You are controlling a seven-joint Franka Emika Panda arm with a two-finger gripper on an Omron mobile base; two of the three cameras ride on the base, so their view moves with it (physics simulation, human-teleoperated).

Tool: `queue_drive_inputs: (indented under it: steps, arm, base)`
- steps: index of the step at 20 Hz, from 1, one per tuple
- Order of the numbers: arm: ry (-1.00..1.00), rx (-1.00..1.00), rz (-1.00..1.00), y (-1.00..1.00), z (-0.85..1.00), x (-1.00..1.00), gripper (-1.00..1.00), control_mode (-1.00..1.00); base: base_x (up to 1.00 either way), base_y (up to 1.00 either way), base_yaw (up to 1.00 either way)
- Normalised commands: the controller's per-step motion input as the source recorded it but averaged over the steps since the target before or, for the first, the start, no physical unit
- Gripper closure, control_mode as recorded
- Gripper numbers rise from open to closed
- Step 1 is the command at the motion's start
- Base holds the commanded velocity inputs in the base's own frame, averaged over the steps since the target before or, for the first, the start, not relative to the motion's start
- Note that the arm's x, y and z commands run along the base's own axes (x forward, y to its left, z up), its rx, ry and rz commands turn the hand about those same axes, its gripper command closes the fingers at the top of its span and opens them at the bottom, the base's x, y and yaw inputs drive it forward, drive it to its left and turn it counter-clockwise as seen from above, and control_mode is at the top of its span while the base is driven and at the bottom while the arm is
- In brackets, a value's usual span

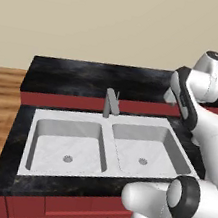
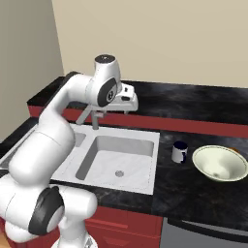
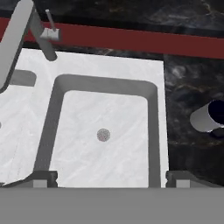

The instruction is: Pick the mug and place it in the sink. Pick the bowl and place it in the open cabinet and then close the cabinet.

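Note:
The small grey mug with a navy inside stands upright on the black counter just right of the sink, and it appears again at the right edge of the hand view as the mug. The cream bowl with a green rim sits on the counter right of the mug. My gripper hangs open and empty high over the white double sink, above its right basin. In the hand view the gripper has its fingertips spread wide over that basin. The cabinet is in view below the counter.
A grey angular faucet rises behind the divider between the two basins. A red raised ledge runs behind the sink, with more black counter beyond it. Red drawer fronts sit below the counter edge.

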Motion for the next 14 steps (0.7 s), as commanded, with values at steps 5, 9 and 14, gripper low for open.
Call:
queue_drive_inputs:
  steps: [5,9,14]
  arm:
    - [0.03,0.0,0.0,-1.0,-0.35,1.0,-1.0,-1.0]
    - [0.14,0.0,-0.02,-0.97,-0.34,0.71,-1.0,-1.0]
    - [0.16,0.0,-0.11,-0.85,-0.29,0.26,-1.0,-1.0]
  base:
    - [0.0,0.0,0.0]
    - [0.0,0.0,0.0]
    - [0.0,0.0,0.0]
